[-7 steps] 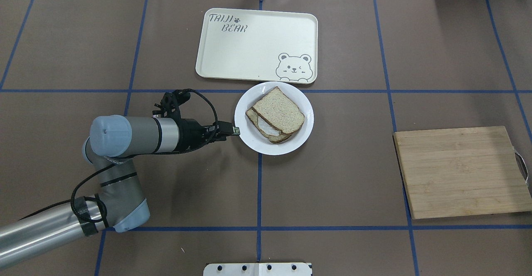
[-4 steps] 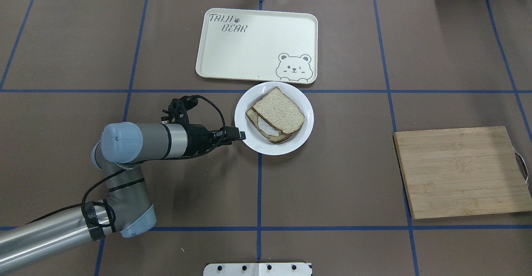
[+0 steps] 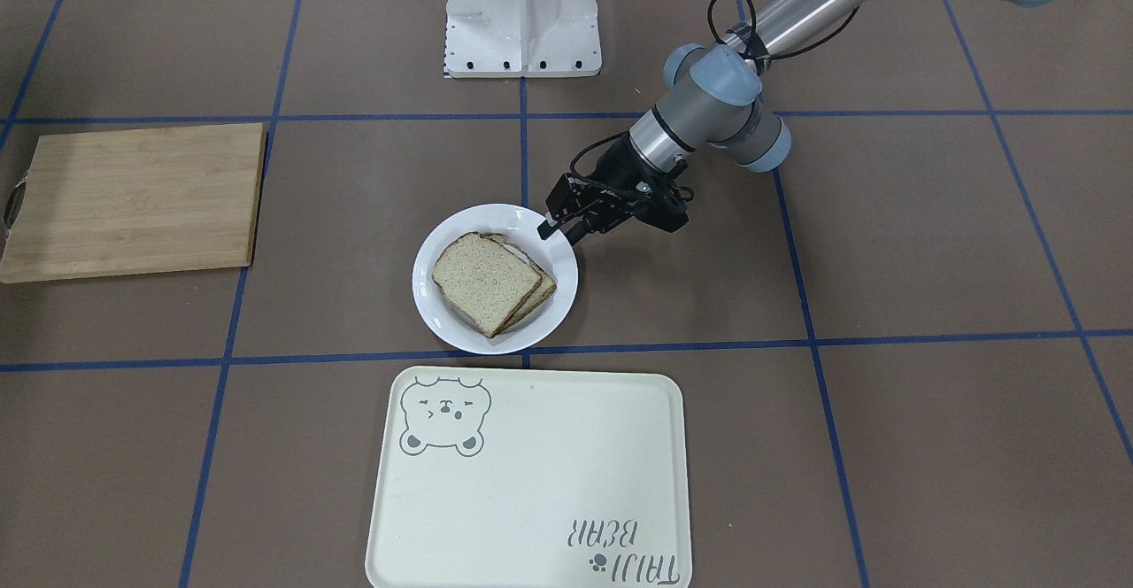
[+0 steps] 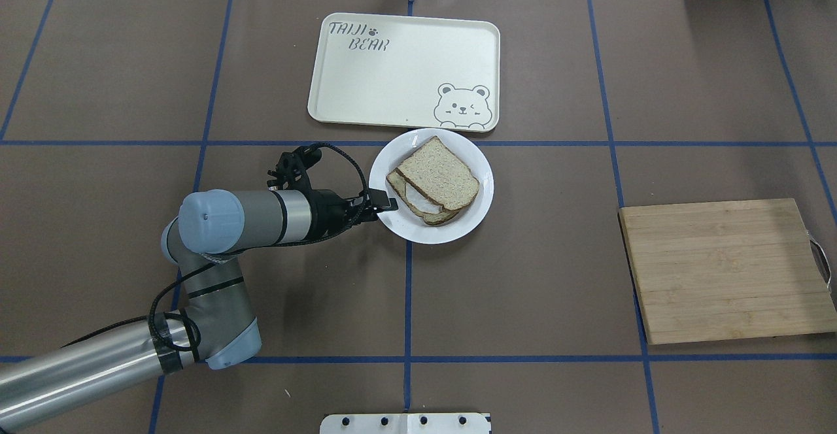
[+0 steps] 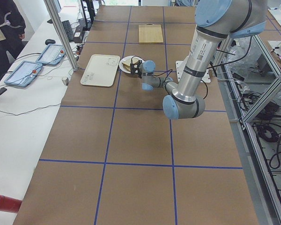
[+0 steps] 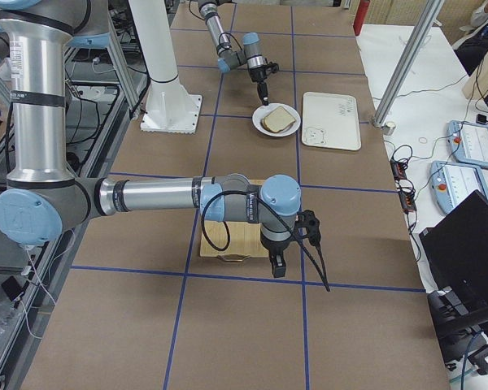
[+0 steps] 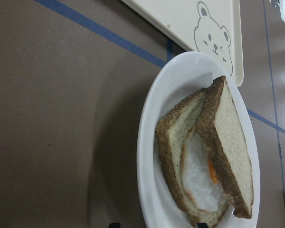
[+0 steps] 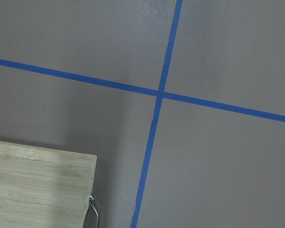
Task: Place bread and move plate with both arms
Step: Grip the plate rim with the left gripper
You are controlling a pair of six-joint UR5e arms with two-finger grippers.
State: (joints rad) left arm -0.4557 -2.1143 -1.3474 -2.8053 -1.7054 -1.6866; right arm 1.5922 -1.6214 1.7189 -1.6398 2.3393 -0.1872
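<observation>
The plain bread [image 4: 438,174] lies tilted on top of an egg-topped slice [image 4: 418,204] on the white plate [image 4: 471,215]. The bread [image 3: 482,282] and the plate [image 3: 443,327] also show in the front view. In the left wrist view the bread [image 7: 230,147] leans on the egg slice [image 7: 199,175] on the plate [image 7: 149,142]. My left gripper [image 4: 386,204] is at the plate's left rim, and in the front view [image 3: 556,232] its jaws look slightly apart over the rim. My right gripper [image 6: 278,264] hangs by the cutting board's near edge. I cannot tell whether it is open or shut.
The cream bear-print tray [image 4: 392,74] lies just behind the plate, almost touching it. A wooden cutting board [image 4: 726,270] sits at the right. The white base stand [image 3: 522,12] is at the robot's side.
My left arm has moved right toward the plate. Its gripper tip went from just outside the left rim to over the rim. The plate and bread have not moved.
</observation>
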